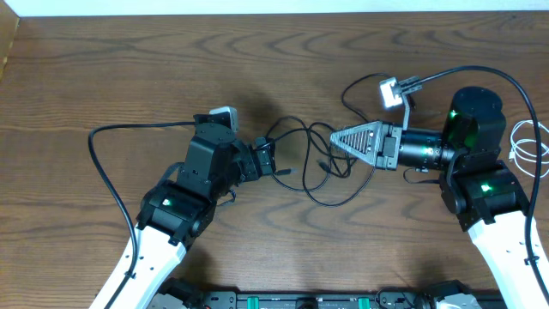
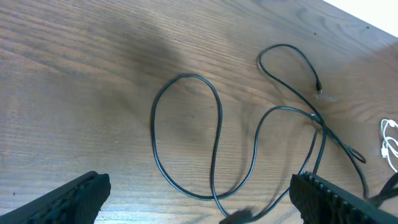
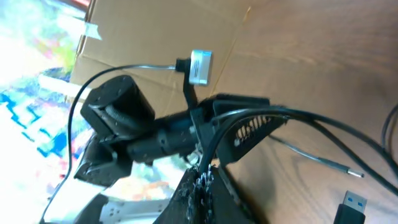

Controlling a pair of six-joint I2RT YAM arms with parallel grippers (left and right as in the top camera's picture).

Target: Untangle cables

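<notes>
Thin black cables lie in crossing loops on the wooden table between the two arms. My right gripper is shut on black strands of them. In the right wrist view its tips pinch the cables, which run up and off to the right. My left gripper stands wide open at the loops' left edge. The left wrist view shows a cable loop on the table between and beyond its fingers, touching neither. A white cable lies apart at the far right.
Small plug ends lie loose: one in the left wrist view and a blue-tipped USB plug in the right wrist view. Thicker black wires run from the arm bases. The table's far edge is at the top.
</notes>
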